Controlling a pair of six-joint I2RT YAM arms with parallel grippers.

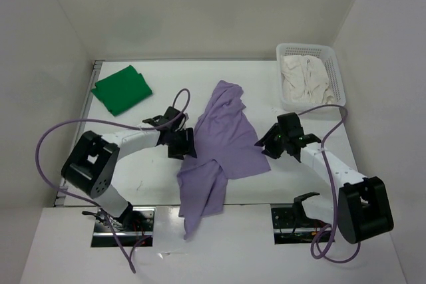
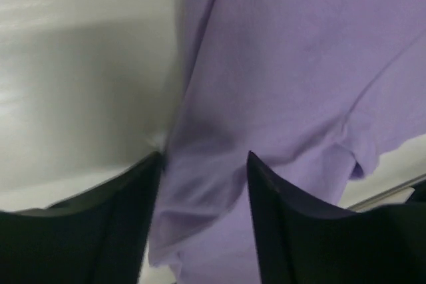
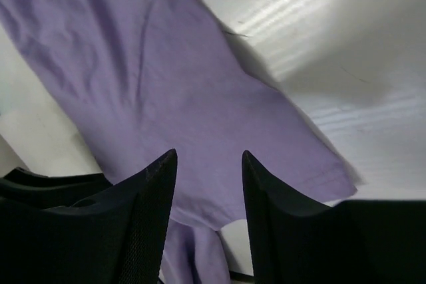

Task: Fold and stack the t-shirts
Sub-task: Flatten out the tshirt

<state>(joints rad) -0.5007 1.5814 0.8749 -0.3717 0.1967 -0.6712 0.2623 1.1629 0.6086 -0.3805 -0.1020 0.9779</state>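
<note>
The left gripper (image 2: 204, 157) stands with its jaws apart, clamped on nothing. Its two dark fingers (image 2: 100, 224) straddle a fold at the left edge of the lavender-purple t-shirt (image 1: 225, 144), and whether their tips touch the cloth cannot be told. The right gripper (image 3: 209, 154) also has its jaws spread. It hangs over the right edge of the same shirt, near the hemmed corner, and holds nothing.

There are two arms and two grippers, one on each side of the purple shirt, both angled inward toward it. A purple cable (image 1: 44, 147) loops out from the left arm and another curls by the right arm's base.

There are three shirts in all, one of each colour. Nearest is the lavender-purple one, lying rumpled and unfolded down the middle of the white table (image 1: 150, 181). Its narrow near end crosses the table's front edge onto the strip where the arm bases are bolted. It is broadest between the grippers, and its far end points toward the back wall.

Farther back on the left, well apart from the purple one, the bright green t-shirt (image 1: 121, 90) lies folded into a flat, roughly square packet, set at an angle near the table's far left corner. At the far right corner stands one white perforated basket (image 1: 338, 79), and the cream-white t-shirt (image 1: 303, 79) lies bunched inside it.
</note>
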